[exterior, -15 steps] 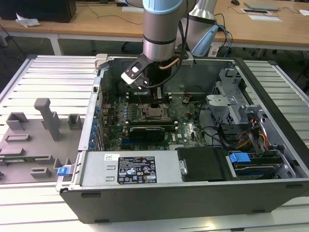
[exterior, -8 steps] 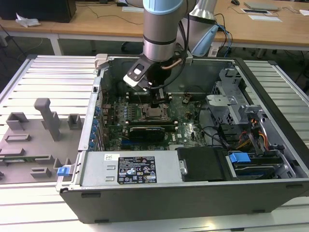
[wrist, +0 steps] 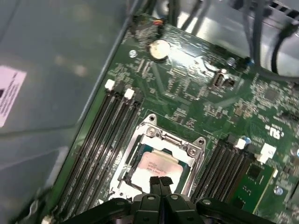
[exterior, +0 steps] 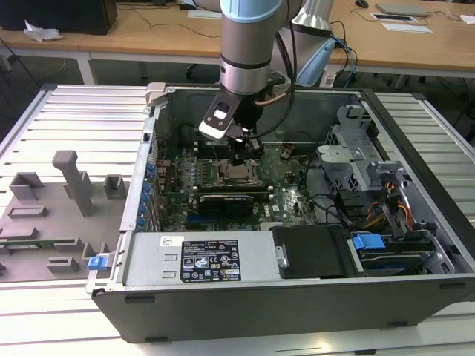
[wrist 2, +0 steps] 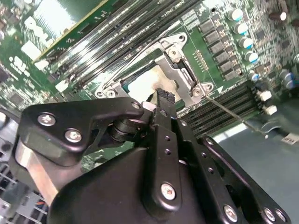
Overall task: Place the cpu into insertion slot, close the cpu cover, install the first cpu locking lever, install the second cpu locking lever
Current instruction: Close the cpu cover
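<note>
Gripper (wrist: 159, 181) fingers are pressed together with nothing between them, tips right over the cpu (wrist: 158, 164); can't tell if they touch it. The cpu sits silver face up in the insertion slot (wrist: 127, 173) on the green motherboard (wrist: 196, 93), and the cpu cover (wrist: 175, 140) appears to lie flat around it. In the second wrist view one wire locking lever (wrist 2: 233, 114) sticks out sideways from the socket, unlatched.
</note>
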`<state>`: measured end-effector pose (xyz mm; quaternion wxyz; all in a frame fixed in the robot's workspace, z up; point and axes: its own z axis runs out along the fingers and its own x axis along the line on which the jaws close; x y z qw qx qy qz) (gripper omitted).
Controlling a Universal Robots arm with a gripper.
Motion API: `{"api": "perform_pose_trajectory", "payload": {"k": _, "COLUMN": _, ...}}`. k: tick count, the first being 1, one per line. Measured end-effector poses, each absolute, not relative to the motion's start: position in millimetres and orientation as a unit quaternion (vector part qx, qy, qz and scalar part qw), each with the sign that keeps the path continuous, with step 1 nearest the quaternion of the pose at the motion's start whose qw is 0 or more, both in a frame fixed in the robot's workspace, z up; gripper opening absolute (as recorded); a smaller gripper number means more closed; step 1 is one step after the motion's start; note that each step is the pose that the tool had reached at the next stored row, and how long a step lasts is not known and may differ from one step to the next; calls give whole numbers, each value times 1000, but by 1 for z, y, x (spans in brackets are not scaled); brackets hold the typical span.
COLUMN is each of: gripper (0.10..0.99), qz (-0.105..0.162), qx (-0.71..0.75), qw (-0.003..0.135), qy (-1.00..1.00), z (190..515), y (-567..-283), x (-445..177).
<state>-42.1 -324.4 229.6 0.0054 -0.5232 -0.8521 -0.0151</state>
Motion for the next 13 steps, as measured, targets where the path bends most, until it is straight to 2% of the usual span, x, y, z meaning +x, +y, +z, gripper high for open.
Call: {"api": "perform_pose_trajectory", "payload": {"k": 13, "gripper": 106, "qz": -14, "qx": -373, "qw": 8, "qy": -928, "z": 229, "y": -324, "x": -42}}
